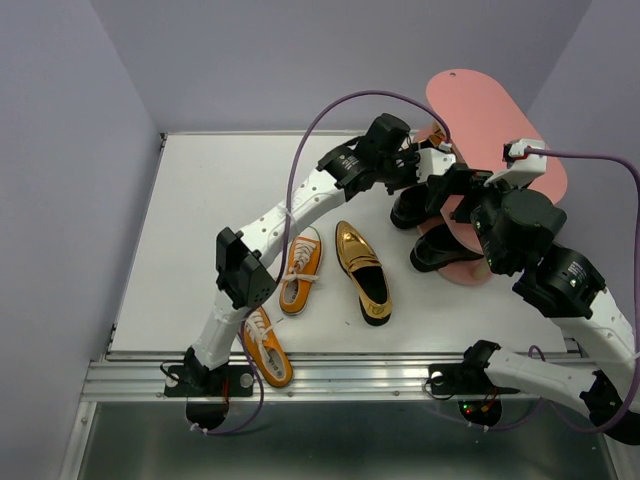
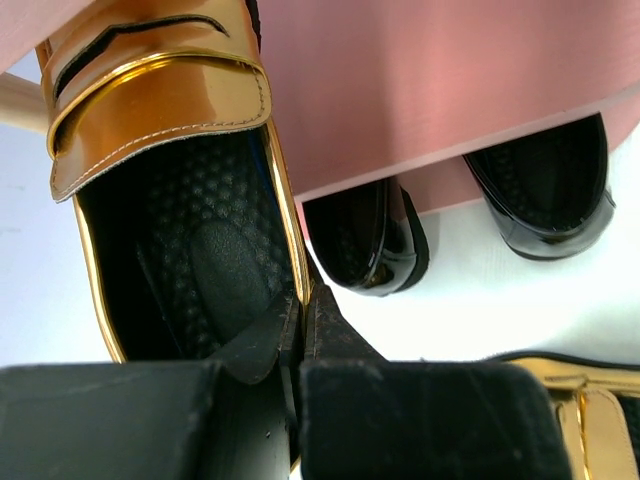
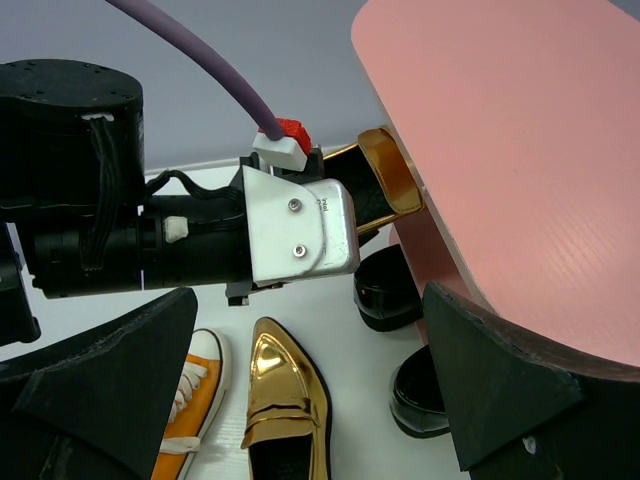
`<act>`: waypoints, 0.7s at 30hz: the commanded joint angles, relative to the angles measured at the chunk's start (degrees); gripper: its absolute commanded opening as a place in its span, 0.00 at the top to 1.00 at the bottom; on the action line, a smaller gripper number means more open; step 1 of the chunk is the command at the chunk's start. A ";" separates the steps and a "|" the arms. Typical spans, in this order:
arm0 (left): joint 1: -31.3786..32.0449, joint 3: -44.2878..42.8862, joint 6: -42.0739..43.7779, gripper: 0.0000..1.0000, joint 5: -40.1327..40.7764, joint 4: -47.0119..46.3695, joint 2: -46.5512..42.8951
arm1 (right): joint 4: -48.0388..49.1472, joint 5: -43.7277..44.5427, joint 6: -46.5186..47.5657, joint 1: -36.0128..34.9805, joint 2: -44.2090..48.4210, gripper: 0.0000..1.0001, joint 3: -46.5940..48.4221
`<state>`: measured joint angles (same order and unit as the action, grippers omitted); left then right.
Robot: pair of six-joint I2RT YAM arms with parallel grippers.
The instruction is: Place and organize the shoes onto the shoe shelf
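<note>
At the shelf's left edge, our left gripper (image 2: 302, 330) is pinched on the side wall of a gold loafer (image 2: 160, 110). Its long axis runs straight away from the jaws, toe pointing in under a board of the shoe shelf (image 2: 430, 80). The black dress shoes (image 2: 365, 235) sit one tier lower, heels outward. Our right gripper (image 3: 310, 300) hangs nearby, jaws apart and empty.

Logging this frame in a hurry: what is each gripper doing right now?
The left gripper is closed on the rim of the gold loafer.
The right gripper is open, holding nothing.
</note>
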<state>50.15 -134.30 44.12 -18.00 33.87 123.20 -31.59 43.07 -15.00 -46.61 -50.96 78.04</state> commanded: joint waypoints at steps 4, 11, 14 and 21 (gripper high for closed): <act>0.21 -5.09 1.15 1.00 -2.21 -14.08 -1.21 | 0.22 -0.09 -0.55 -0.50 0.86 0.00 1.41; 0.21 -5.45 0.88 1.00 -3.27 -15.85 -0.15 | 0.04 -0.09 -0.82 -0.50 1.21 0.00 0.89; 0.21 -5.45 0.71 1.00 -3.36 -16.46 0.03 | -0.13 -0.18 -1.17 -0.50 1.30 0.00 0.71; 0.21 -5.36 0.27 1.00 -3.62 -18.66 0.99 | -0.22 -0.53 -1.43 -0.50 1.30 0.00 0.36</act>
<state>50.15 -134.30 43.46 -19.97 28.21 125.95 -32.36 43.00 -15.88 -46.61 -50.30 77.93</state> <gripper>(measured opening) 0.081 0.999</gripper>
